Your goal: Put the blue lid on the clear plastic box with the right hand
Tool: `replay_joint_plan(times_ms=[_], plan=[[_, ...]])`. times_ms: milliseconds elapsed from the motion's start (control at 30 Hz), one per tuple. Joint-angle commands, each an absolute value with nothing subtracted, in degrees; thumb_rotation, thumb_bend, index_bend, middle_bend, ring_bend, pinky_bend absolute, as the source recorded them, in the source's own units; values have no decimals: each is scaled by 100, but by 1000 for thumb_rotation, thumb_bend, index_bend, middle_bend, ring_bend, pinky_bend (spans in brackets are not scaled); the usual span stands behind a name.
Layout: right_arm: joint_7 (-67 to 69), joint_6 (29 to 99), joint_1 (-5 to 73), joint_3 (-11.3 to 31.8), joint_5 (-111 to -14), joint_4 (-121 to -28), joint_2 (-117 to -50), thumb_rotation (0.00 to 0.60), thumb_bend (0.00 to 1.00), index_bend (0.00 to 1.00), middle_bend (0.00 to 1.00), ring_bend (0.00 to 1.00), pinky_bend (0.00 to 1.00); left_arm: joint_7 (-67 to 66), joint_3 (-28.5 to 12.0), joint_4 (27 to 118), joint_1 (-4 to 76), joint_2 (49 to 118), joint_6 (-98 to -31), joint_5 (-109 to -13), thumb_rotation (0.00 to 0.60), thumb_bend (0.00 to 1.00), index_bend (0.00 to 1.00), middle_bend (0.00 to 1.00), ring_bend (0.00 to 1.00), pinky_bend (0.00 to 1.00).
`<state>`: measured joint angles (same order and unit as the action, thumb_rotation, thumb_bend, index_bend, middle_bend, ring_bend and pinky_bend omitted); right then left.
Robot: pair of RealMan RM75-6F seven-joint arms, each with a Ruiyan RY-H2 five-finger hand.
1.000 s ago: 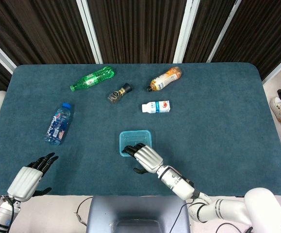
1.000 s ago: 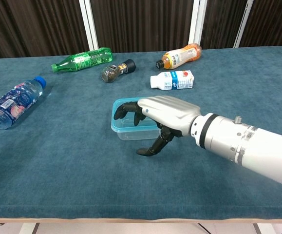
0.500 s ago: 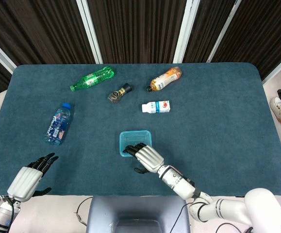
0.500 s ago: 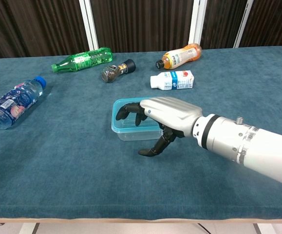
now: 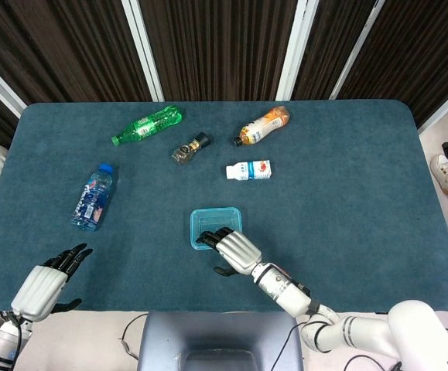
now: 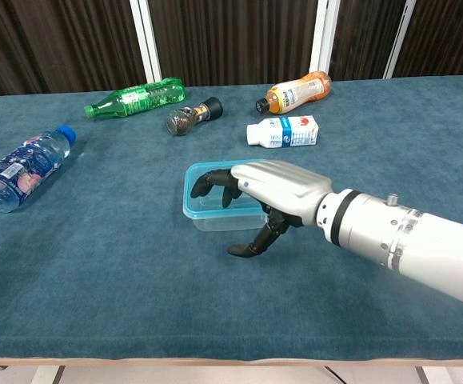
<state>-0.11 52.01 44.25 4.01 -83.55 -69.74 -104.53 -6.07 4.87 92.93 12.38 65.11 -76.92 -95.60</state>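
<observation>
The clear plastic box (image 6: 215, 218) stands at the middle of the table with the blue lid (image 5: 217, 216) lying flat on top of it; its blue rim (image 6: 189, 210) runs round the box. My right hand (image 5: 232, 249) reaches over the near side of the box. In the chest view the right hand (image 6: 277, 187) has its dark fingertips (image 6: 207, 182) spread over the lid, seemingly touching it, and its thumb hanging down in front of the box. It holds nothing. My left hand (image 5: 48, 280) hovers over the near left table edge, fingers apart and empty.
A water bottle (image 5: 93, 196) lies at the left. A green bottle (image 5: 147, 124), a small pepper grinder (image 5: 189, 148), an orange bottle (image 5: 262, 125) and a milk carton (image 5: 249, 170) lie beyond the box, towards the far side.
My right hand has shifted slightly to the right. The box, lid and left hand have not moved.
</observation>
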Motion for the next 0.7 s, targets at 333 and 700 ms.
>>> replay_joint_plan(times_ms=[333,700], plan=[[53,5383,4381,430,-8471,-7044,-10348,600,396,348,318,371,382,-618,490,9289,1236,6516,-7698,-9572,600,298,124,85,181,427],[-116,6131,4180,532,-8776,-7490,-9916,600,396,346,318,369,374,-702,489,9302,1239,6537,-7675,-9564,600,298,124,85,180,427]])
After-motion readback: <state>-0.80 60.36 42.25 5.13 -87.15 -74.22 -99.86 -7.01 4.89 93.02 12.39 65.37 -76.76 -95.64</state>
